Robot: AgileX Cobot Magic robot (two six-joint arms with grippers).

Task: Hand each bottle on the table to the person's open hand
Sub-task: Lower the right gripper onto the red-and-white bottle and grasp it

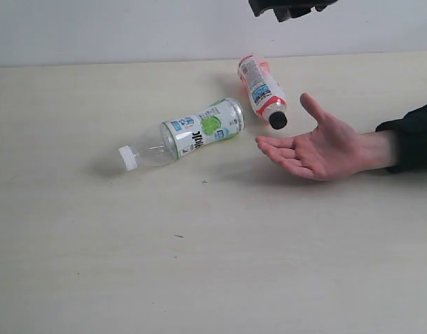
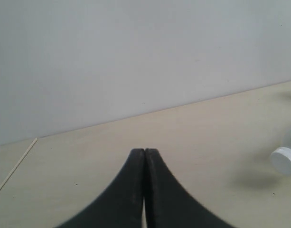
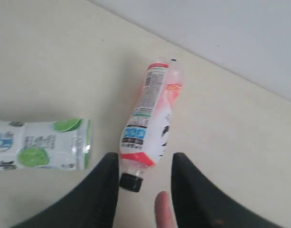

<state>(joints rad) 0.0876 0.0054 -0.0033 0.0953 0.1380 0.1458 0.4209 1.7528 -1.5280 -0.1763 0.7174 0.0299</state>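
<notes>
Two bottles lie on the table (image 1: 199, 264). The lime-label bottle (image 1: 199, 131) lies on its side, its white cap (image 1: 128, 158) pointing left. The red-orange-label bottle (image 1: 260, 85) lies with its black cap (image 1: 277, 120) toward the person's open hand (image 1: 317, 147), palm up. My right gripper (image 1: 291, 8) hangs high at the top edge of the exterior view. In the right wrist view the right gripper (image 3: 145, 160) is open and empty above the red-orange bottle (image 3: 152, 118), with the lime bottle (image 3: 41, 145) to one side. My left gripper (image 2: 144, 152) is shut on nothing; a white cap (image 2: 284, 160) shows nearby.
A pale wall (image 1: 129, 28) runs along the table's far edge. The person's dark sleeve (image 1: 412, 136) enters from the right. One fingertip of the person (image 3: 164, 209) shows between my right jaws, lower down.
</notes>
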